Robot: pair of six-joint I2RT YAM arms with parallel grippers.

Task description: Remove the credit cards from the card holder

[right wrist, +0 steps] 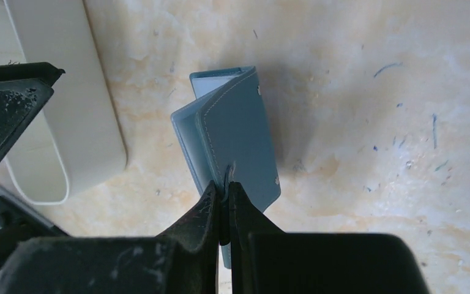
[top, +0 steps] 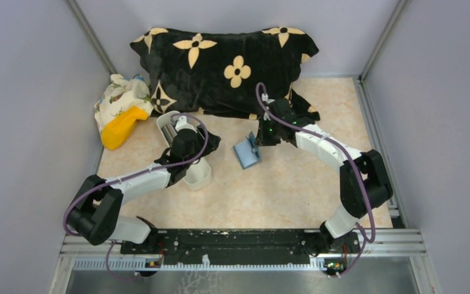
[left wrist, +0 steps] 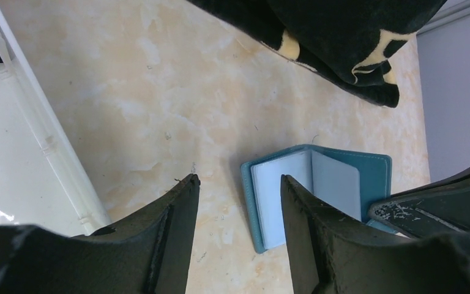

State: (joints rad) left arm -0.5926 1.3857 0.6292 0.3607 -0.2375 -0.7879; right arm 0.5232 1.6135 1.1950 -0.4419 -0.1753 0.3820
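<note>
Right pincer [right wrist: 223, 190], nearest the lens in the right wrist view: the jaws are closed tight on the near edge of one cover of the card holder [right wrist: 238, 135], pinching the thin blue-teal flap between the fingertips. The holder stands partly open like a book, the gripped cover raised and the other half hanging above the table [right wrist: 373, 92]. Pale inner leaves [left wrist: 281, 196] show between the covers; whether they are pockets or the credit cards themselves cannot be told.

Left pincer [left wrist: 238, 180]: the jaws stand about half apart and grip nothing. It hangs above bare table, with the holder just beyond its fingertips and the white tray [left wrist: 12, 153] beside it.

In the top view the holder [top: 246, 151] hangs over the middle of the table, between the two arms. The tray sits to its left under the left arm. A black flower-patterned cushion [top: 220, 61] fills the far side.

Progress, as a judgement: early. The holder is being held open, but no card lies loose on the table in any view. A greyish patch at the tray's far end is too small to identify. Drawing out each card remains to be done, probably by the free left pincer.
</note>
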